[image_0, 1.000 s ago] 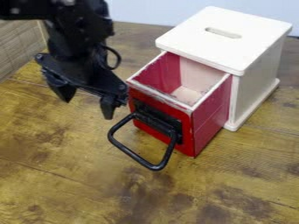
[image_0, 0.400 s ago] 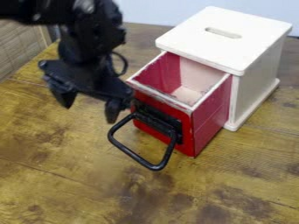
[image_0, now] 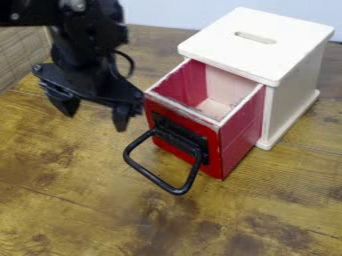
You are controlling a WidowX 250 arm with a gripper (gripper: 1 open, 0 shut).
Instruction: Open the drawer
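Note:
The red drawer [image_0: 230, 130] stands pulled out of the cream wooden box [image_0: 267, 60], showing pale wood inside [image_0: 211, 106]. A black bracket [image_0: 178, 137] on its front carries a large black loop handle [image_0: 163, 170] that hangs down onto the table. My black gripper [image_0: 90, 105] hovers left of the drawer front, its fingers [image_0: 122, 118] spread open and holding nothing. It is apart from the handle.
The cream box has a slot [image_0: 255, 37] in its top and sits at the back right of the wooden table [image_0: 80, 200]. A brick wall [image_0: 20, 45] stands at the left.
The gripper has shifted slightly left and up, away from the drawer front. The drawer and handle have not moved.

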